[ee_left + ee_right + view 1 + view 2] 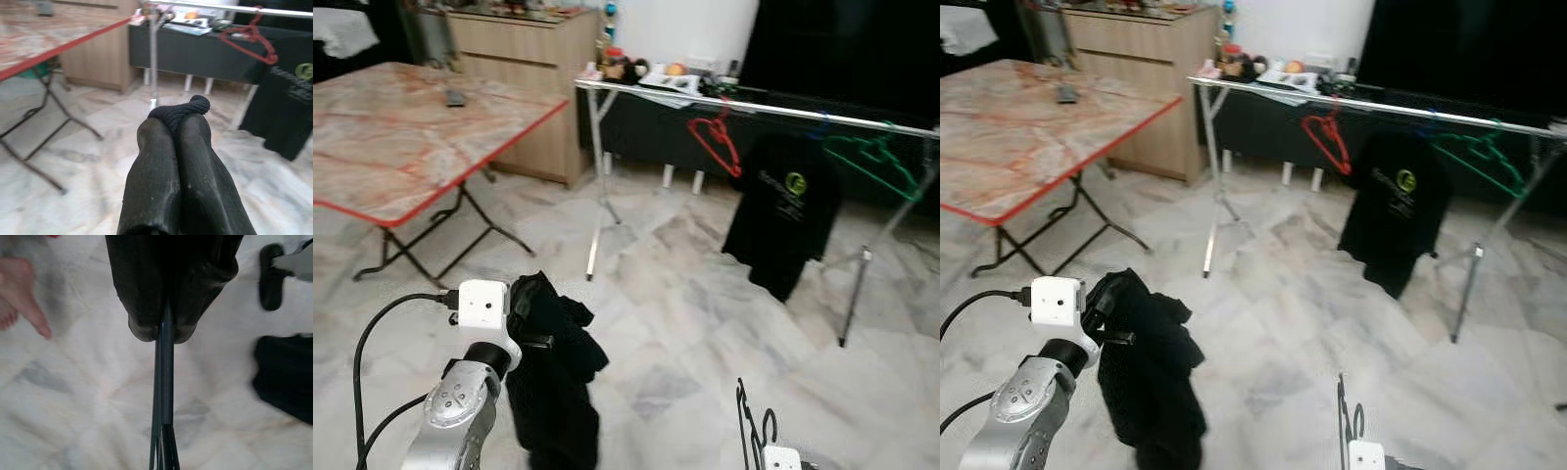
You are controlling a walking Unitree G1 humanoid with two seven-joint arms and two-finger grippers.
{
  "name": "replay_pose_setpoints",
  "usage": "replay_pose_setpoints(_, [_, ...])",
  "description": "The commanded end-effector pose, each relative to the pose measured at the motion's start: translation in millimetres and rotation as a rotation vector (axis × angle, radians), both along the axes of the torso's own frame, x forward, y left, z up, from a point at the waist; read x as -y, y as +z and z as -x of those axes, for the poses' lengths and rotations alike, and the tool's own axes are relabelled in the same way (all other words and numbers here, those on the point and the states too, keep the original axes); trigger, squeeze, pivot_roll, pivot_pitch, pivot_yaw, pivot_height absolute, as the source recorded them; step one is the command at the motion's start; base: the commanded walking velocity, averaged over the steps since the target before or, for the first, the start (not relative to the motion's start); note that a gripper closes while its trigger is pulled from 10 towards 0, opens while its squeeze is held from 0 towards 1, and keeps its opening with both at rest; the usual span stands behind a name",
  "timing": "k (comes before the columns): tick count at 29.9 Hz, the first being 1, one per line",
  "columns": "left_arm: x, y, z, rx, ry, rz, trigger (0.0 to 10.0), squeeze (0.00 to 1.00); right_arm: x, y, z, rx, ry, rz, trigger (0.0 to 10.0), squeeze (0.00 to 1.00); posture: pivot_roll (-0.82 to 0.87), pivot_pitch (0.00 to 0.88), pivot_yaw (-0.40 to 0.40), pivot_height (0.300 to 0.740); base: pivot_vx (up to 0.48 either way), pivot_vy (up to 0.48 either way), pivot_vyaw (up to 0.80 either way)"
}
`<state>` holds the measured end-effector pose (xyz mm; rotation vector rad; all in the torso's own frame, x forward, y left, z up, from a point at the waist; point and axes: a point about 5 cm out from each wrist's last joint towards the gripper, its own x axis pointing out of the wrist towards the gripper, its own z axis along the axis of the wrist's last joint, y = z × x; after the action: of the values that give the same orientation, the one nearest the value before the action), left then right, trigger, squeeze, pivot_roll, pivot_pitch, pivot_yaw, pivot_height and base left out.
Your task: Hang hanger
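Note:
My left gripper [175, 125] is shut on a bunched black garment [553, 377], which hangs from it low at the left over the floor. The fabric's edge [188, 106] pokes out between the fingertips. My right gripper [164, 333] is shut on a thin dark hanger [164, 396]; its hook [749, 416] stands up at the bottom right. Across the room runs a metal drying-rack rail [754, 106]. It carries a red hanger [715, 137], a green hanger [876, 162] and a black T-shirt [785, 211] with a round logo.
A folding table [401, 147] with a marble top and red edge stands at the left. A wooden cabinet [524, 59] is behind it. Small items sit on a dark shelf [666, 78] behind the rack. A person's bare foot [19, 289] is on the floor near my right gripper.

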<state>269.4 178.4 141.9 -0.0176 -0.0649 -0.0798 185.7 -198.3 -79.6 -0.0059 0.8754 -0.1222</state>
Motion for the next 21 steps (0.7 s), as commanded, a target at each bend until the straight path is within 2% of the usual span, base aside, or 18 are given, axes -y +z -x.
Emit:
replay_pose_setpoints(1, [3.7, 10.2, 0.9, 0.033, -0.021, -0.018, 10.0, 0.00, -0.2, -0.5, 0.7, -0.006, -0.011, -0.010, 10.0, 0.00, 0.17, 0.091, -0.035, 0.740, 0.000, 0.480, 0.00])
replay_pose_setpoints(21, [7.3, 13.6, 1.0, 0.036, -0.048, -0.018, 10.0, 0.00, 1.3, 0.2, -0.2, 0.002, -0.024, -0.017, 10.0, 0.00, 0.18, 0.097, -0.042, 0.740, 0.000, 0.480, 0.00])
